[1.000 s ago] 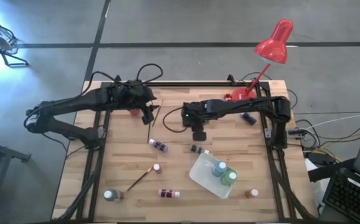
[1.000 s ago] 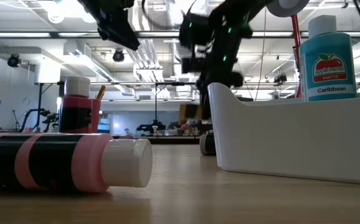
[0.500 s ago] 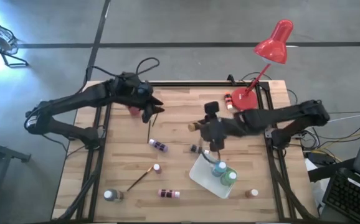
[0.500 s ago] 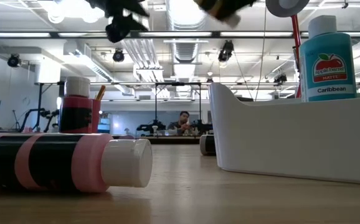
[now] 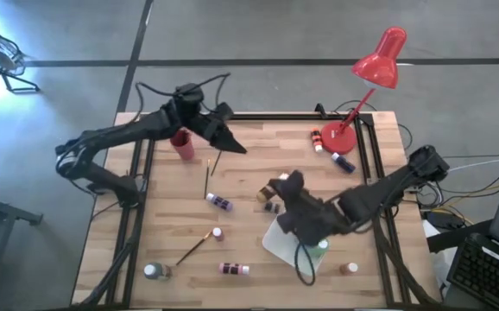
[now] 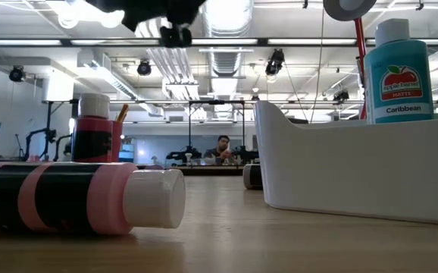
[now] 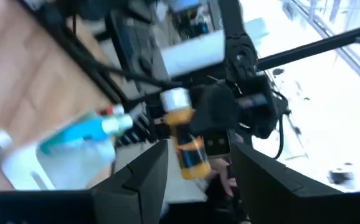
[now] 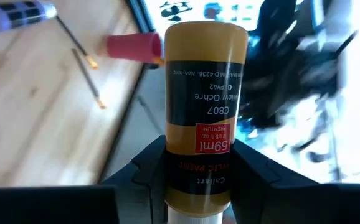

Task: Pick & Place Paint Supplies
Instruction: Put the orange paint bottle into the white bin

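Right gripper [image 8: 195, 186] clamps a yellow ochre paint bottle [image 8: 200, 106] high above the white bin [image 5: 277, 244]. Bin holds a teal bottle [image 6: 394, 72]. Left gripper [image 5: 232, 143] hangs well behind the bin over the wooden table [image 5: 241, 186], fingers apart, empty. Brush [image 5: 207, 180], purple bottle [image 5: 219, 202] lie between; red lamp [image 5: 379, 62] behind.

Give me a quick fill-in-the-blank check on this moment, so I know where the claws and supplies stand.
1. The right claw is shut on a ____ ochre paint bottle.
2. The white tray already holds a ____ bottle labelled Caribbean.
3. The lamp at the table's far edge is ____.
4. The left claw holds ____.

Missing words: yellow; teal; red; nothing
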